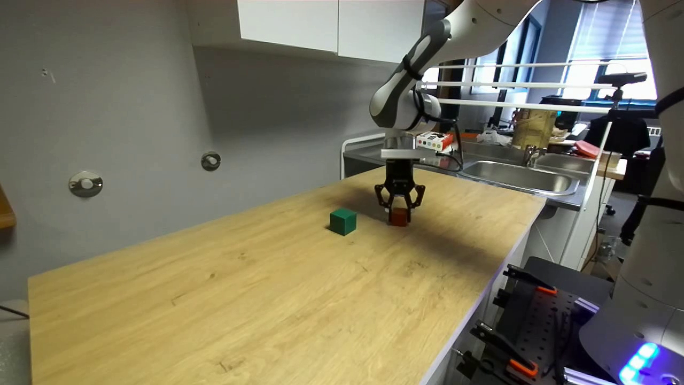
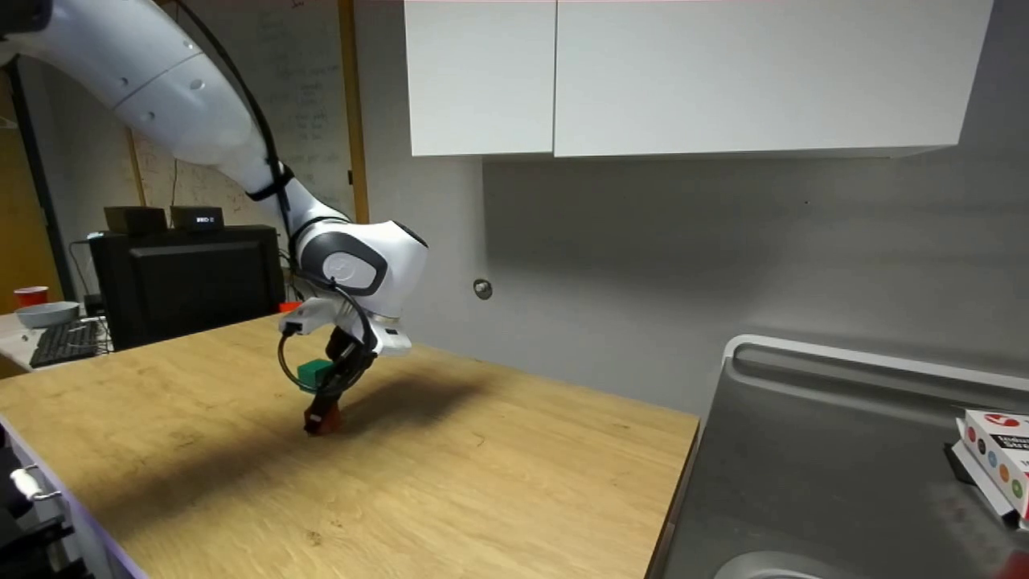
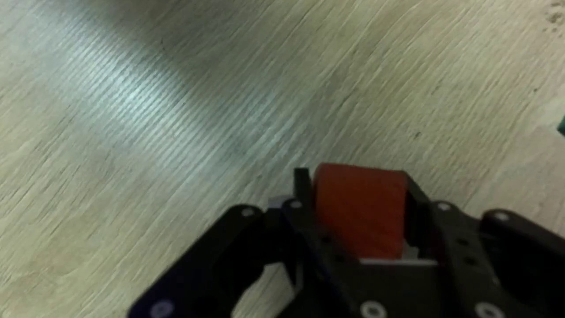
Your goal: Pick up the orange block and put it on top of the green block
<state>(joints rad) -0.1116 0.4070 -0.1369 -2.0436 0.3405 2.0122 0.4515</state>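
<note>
The orange block [image 1: 399,218] is a small red-orange cube at tabletop level, between the fingers of my gripper [image 1: 399,213]. In the wrist view the orange block [image 3: 362,207] fills the space between both fingers, which press against its sides, so the gripper [image 3: 358,179] is shut on it. In an exterior view the orange block [image 2: 332,419] is partly hidden behind the gripper [image 2: 320,416]. The green block [image 1: 343,222] stands on the table a short way beside the gripper. The green block also shows behind the cable [image 2: 312,372], and only its corner shows in the wrist view [image 3: 562,127].
The wooden tabletop [image 1: 240,299] borders a wall [image 1: 133,133] with knobs. A sink [image 1: 518,176] and a dark counter [image 2: 820,474] with a box [image 2: 1001,458] lie past the table's end. White cabinets [image 2: 756,76] hang above. A black monitor [image 2: 201,289] stands behind the table.
</note>
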